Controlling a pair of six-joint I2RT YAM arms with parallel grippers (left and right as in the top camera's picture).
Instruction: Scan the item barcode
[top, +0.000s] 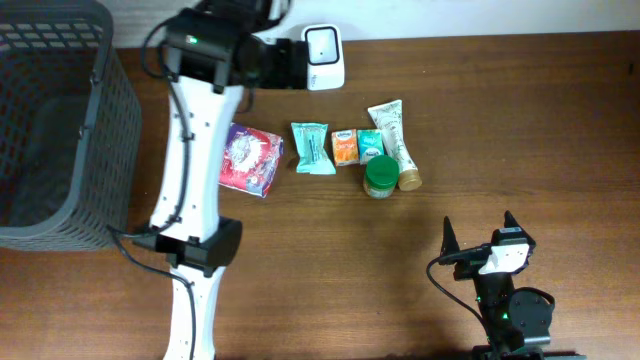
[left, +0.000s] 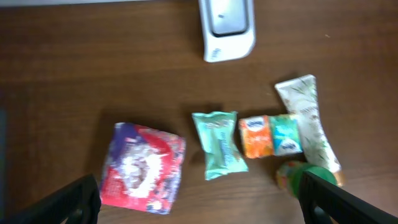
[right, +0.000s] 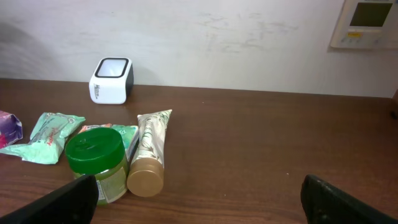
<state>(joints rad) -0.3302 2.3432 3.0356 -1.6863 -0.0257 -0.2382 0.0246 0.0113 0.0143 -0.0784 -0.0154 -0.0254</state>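
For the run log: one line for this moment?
left gripper: open, empty | right gripper: open, empty | scanner: nothing on it | purple packet: on table

Dark wooden table (top: 560, 120) set against a scuffed white wall (right: 249, 43)

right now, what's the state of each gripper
Left gripper: open, holding nothing.
Right gripper: open, holding nothing.
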